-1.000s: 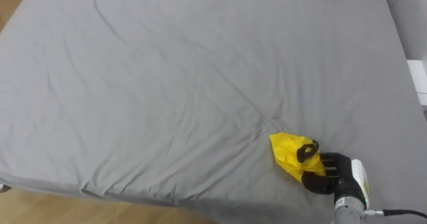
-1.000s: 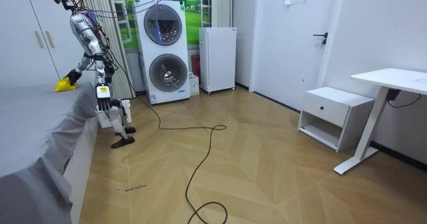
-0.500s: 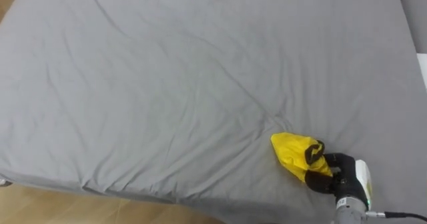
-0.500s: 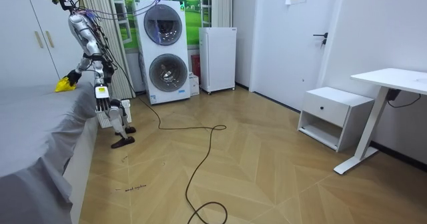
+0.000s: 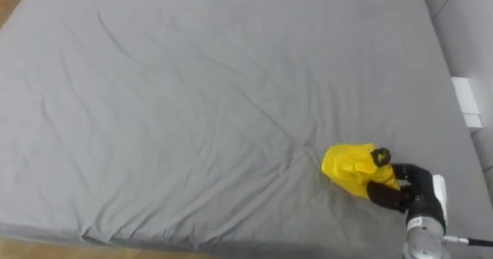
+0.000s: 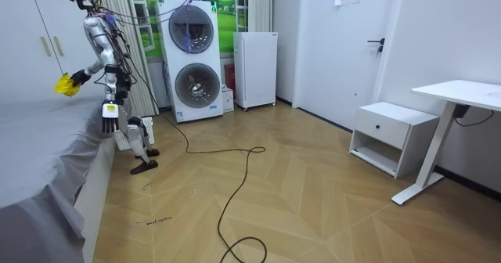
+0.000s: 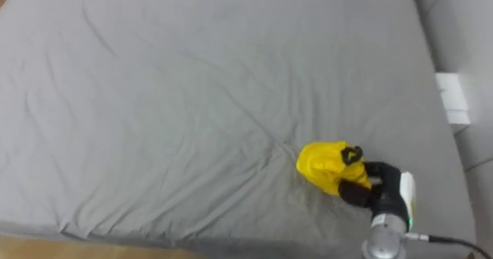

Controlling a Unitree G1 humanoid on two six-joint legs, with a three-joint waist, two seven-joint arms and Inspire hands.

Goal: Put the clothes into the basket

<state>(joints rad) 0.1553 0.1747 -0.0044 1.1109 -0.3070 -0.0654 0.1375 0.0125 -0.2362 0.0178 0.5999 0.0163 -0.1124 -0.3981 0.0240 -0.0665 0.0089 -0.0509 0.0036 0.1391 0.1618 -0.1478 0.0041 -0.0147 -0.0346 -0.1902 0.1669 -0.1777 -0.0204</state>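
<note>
garment (image 5: 350,166) now aloft in right hand (image 5: 404,191)

The bed's grey sheet (image 5: 192,97) is matt cloth, softly creased. The yellow garment (image 5: 348,166) is thin, crumpled cloth. The right robot hand (image 5: 394,195) is matt black plastic with a silvery metal wrist. The wooden floor (image 6: 313,208) is smooth and glossy

Humanoid robot, one unit. Shell silver-grey on torso, arms and legs; feet dark. Dark cables bunched about the head and chest. Right hand (image 5: 399,194): black fingers, white plate across its back. Wrist a round silver-grey barrel with small dark print, thin dark cable leaving toward 3 o'clock
</note>
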